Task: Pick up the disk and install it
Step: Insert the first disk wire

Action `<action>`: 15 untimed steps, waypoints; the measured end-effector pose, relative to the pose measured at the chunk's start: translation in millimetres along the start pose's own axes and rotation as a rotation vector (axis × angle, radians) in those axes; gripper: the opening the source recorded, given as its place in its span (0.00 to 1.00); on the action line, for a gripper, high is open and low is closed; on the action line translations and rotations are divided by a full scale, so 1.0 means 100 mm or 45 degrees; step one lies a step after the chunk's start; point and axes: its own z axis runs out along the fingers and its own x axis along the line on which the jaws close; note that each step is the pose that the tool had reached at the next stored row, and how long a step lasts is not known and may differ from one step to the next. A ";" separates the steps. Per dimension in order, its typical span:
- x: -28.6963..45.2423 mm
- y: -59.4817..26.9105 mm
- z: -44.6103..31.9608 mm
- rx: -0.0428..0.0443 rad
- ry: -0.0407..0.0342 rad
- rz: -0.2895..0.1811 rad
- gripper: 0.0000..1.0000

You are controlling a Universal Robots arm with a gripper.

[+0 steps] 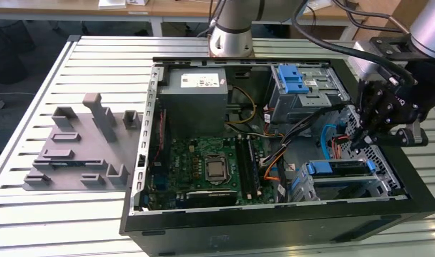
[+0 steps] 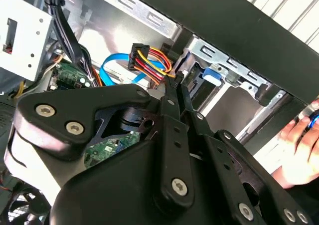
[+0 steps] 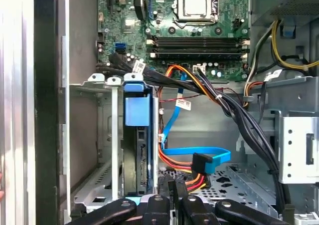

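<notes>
**So, disk sat in its bay, gripper holding something thin**

Basically the gripper (image 1: 362,140) hung inside the open PC case (image 1: 275,225), fingers (image 2: 175,93) pinched together with something thin between them. The disk (image 3: 135,135) in its blue carrier stood on edge in the metal drive cage (image 3: 97,135), just beside the fingertips. Red, yellow and orange power wires (image 3: 184,172) and a blue SATA cable (image 3: 199,152) lay right under the gripper. The motherboard (image 3: 184,30) sat further off, beyond the cables.
</notes>
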 end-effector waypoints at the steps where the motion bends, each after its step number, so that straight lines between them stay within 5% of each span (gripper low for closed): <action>1: 0.019 0.005 0.002 0.000 -0.0002 -0.002 0.16; 15: 0.214 0.046 0.047 0.004 -0.0062 -0.015 0.16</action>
